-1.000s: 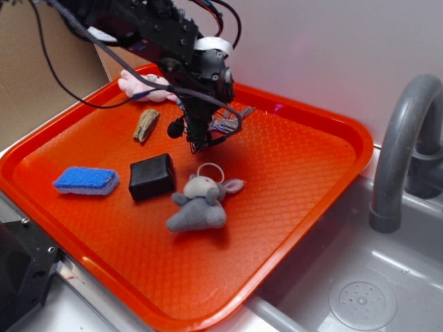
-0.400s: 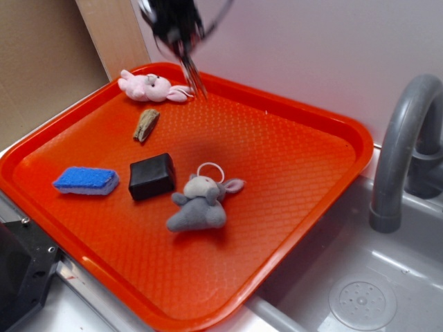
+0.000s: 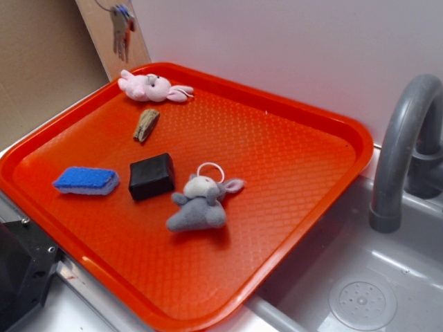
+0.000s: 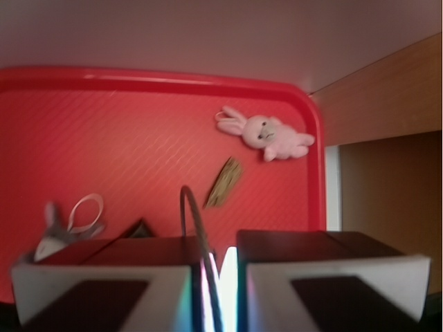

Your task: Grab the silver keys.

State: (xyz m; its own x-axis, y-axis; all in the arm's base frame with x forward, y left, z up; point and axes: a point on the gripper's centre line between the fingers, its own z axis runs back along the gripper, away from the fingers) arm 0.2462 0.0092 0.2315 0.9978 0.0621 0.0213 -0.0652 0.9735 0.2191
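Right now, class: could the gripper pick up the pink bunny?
Probably not yet. The gripper is shut on the keys, which hang clear of the tray. The way down to the bunny looks free, with nothing over it, but the jaws are occupied.

The orange tray holds a pink bunny, wood piece, blue sponge, black block, grey plush.

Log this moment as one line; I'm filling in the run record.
stage: lifted | pincer: shut on silver keys | keys: hanging above tray far corner | arm: out of exterior view
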